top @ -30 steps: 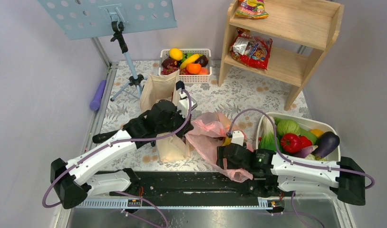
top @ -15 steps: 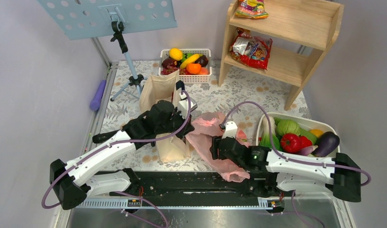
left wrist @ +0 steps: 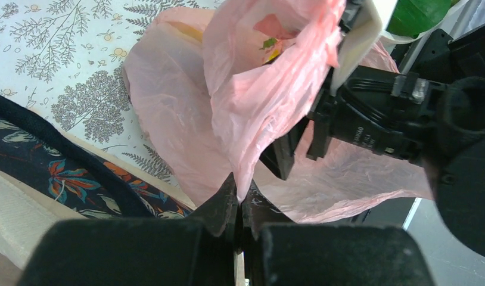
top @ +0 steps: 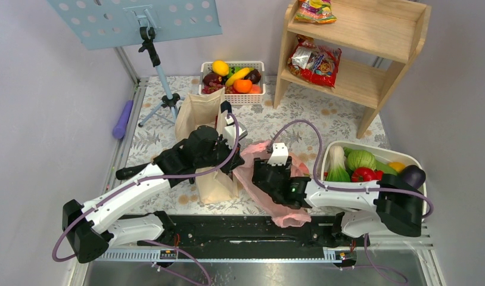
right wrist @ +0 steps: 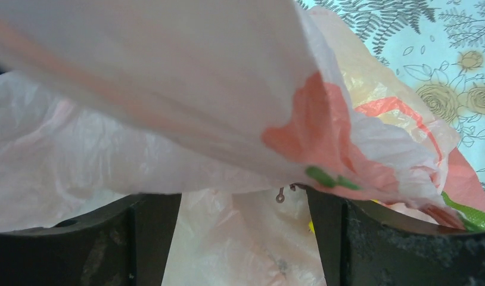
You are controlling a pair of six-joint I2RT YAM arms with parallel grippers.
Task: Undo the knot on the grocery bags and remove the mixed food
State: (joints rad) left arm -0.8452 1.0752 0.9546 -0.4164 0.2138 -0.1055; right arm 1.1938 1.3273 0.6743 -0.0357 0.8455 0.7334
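A thin pink grocery bag [top: 258,161] lies crumpled on the table between my arms. My left gripper [top: 235,164] is shut on a fold of its plastic; in the left wrist view the jaws [left wrist: 240,189] pinch the pink film [left wrist: 252,107] and hold it up. My right gripper [top: 259,179] is open and pushed in under the bag. In the right wrist view its fingers [right wrist: 154,238] stand wide apart with pink film [right wrist: 168,89] draped above them. Red, green and yellow food [right wrist: 323,143] shows through the plastic. I cannot make out a knot.
A beige canvas tote [top: 198,113] stands under my left arm. A white basket of fruit [top: 261,92] is at the back. A white tub of vegetables [top: 407,158] sits at the right. A wooden shelf [top: 371,65] holds snack packets. A stand's tripod [top: 162,98] is at the back left.
My right arm has swung left and forward, bringing its gripper from the near edge of the bag up into the bag. My left gripper keeps its hold and has barely moved.
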